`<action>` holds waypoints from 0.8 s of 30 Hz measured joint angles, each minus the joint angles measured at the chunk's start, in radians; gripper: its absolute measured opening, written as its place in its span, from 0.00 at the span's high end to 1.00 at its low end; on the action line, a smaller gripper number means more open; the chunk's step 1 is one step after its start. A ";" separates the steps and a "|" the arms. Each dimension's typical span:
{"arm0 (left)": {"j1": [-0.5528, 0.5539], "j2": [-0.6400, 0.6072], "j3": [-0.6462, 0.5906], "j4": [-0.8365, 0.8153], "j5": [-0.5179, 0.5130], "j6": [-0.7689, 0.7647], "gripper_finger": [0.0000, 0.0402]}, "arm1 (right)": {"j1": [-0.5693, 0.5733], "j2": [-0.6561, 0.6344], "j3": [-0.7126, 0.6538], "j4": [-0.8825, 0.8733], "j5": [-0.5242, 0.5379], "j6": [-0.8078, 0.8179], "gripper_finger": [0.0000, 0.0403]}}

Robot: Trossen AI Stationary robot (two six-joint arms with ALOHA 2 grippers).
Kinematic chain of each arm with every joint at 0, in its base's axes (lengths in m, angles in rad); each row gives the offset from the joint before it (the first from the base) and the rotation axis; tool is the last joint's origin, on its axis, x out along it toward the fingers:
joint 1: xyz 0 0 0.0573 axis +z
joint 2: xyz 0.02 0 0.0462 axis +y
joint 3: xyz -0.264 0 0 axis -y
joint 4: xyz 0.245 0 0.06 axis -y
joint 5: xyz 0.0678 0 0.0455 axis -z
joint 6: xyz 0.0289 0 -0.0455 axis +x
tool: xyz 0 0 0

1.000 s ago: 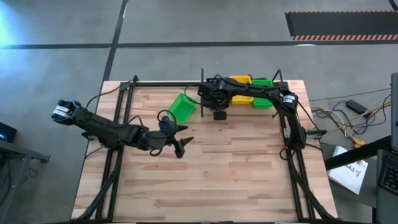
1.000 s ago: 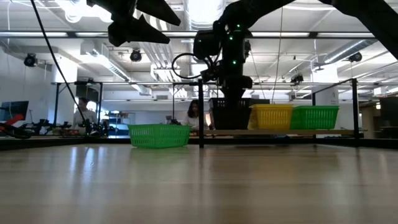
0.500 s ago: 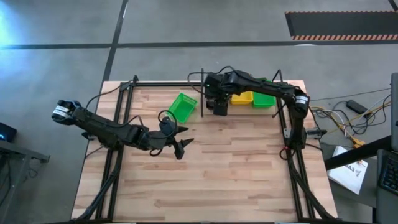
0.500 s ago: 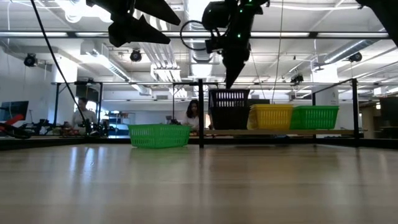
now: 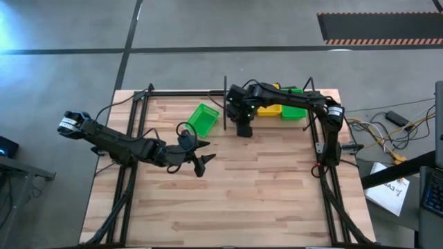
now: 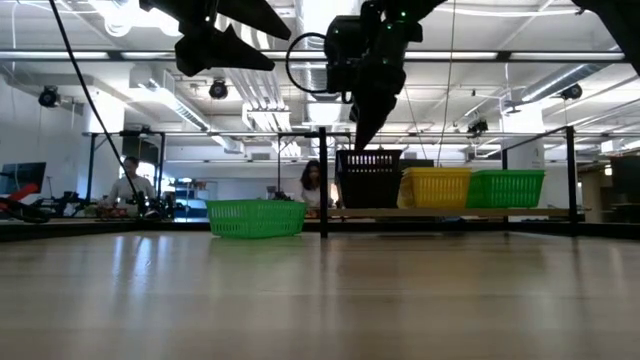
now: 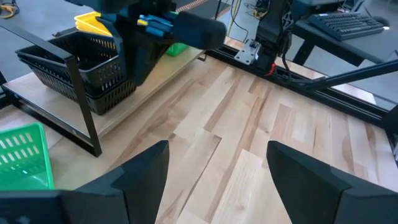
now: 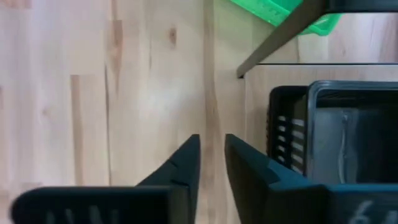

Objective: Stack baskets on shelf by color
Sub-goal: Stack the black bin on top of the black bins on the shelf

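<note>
- The narrow pale wooden shelf [image 6: 450,212] with thin black metal posts runs along the far edge of the butcher-block worktop [image 5: 263,187], on its right half.
- On the shelf, in the low view, stand a stack of black mesh-sided plastic baskets [image 6: 370,178] at the near-post end, a yellow mesh-sided basket stack [image 6: 436,187] just beside it, and a green mesh-sided basket stack [image 6: 506,187] next to that.
- How many baskets sit in each stack is hard to tell; the left wrist view shows at least two black ones nested.
- One more bright green mesh basket [image 5: 203,119] lies on the worktop itself, off the shelf, just left of the shelf's end post and turned at an angle.
- The right hand [image 6: 366,135] hangs just in front of the black stack, pointing down and clear of the rim; its fingers [image 8: 180,165] are nearly pressed together, with only a slim gap between them, and hold nothing.
- The left hand [image 5: 201,163] waits over the worktop's left-centre, well apart from the baskets, its fingers [image 7: 140,171] spread wide and empty.
- People sit at desks in the room behind.
</note>
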 joint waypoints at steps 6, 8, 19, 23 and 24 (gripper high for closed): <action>0.000 0.000 0.000 0.000 0.005 0.000 0.36 | -0.043 0.001 -0.045 0.054 0.002 0.010 0.97; 0.000 0.000 0.000 0.001 0.005 0.000 0.36 | -0.058 0.000 -0.040 0.044 0.001 0.040 0.98; 0.000 0.000 0.000 0.001 0.014 -0.001 0.36 | -0.086 0.001 -0.010 0.008 0.044 0.059 0.98; 0.000 0.000 0.000 0.002 0.015 -0.001 0.36 | -0.086 -0.001 -0.010 0.012 0.045 0.059 0.98; 0.000 0.000 0.000 0.002 0.015 -0.001 0.36 | -0.085 -0.001 -0.010 0.012 0.043 0.059 0.98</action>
